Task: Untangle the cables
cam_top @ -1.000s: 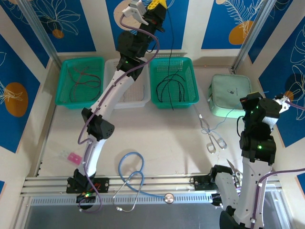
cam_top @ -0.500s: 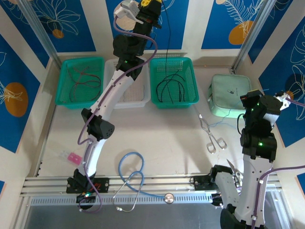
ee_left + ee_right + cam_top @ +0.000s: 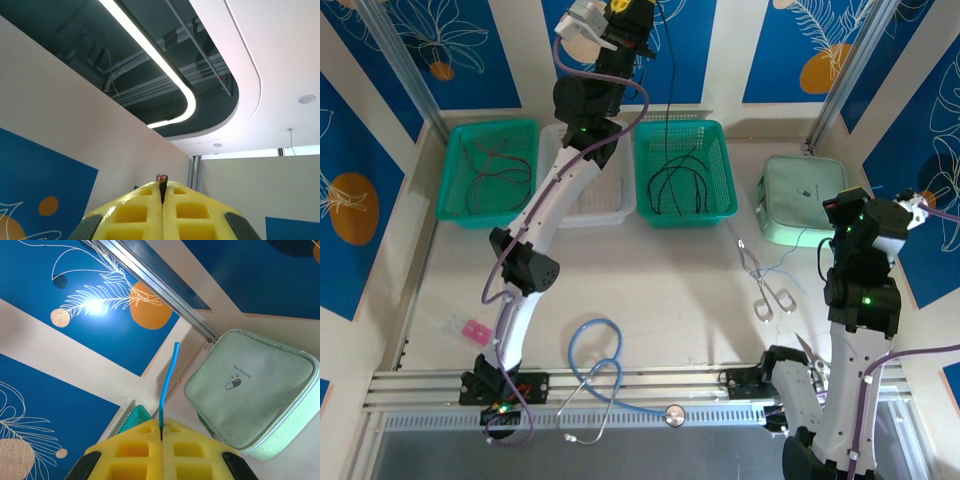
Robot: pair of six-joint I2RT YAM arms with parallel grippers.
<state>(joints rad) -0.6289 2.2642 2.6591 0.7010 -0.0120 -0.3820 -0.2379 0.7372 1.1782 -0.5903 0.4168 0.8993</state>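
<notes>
From above, the left arm reaches high over the back of the table. The left gripper [image 3: 638, 12] sits at the top edge of the picture, too small there to judge its jaws. A black cable [image 3: 669, 110] hangs straight down from it into the middle green basket [image 3: 720, 135], where its lower part lies in loops on the basket floor. The left green basket [image 3: 455, 205] holds more thin cables [image 3: 490, 170], red and dark, loosely coiled. A white tray [image 3: 610, 212] stands between the two baskets.

The right gripper [image 3: 920, 205] is up at the right side, beside a pale green pouch [image 3: 805, 195]. A thin blue cable [image 3: 786, 262] trails across the table near a pair of metal forceps [image 3: 760, 280]. A light-blue stethoscope [image 3: 595, 365] lies near the front edge.

In the left wrist view, the yellow fingers [image 3: 135, 215] are pressed flat together. The dark end of the black cable [image 3: 161, 178] pokes out of the seam between them, so the left gripper [image 3: 162, 189] is pinching it.

In the right wrist view, the right gripper [image 3: 161, 429] is likewise clamped tight. The blue cable [image 3: 169, 375] rises straight out of the seam between its fingers [image 3: 135, 450]. Behind it lies the pouch [image 3: 260, 395], and a corner of a green basket [image 3: 136, 416] shows by the wall.
</notes>
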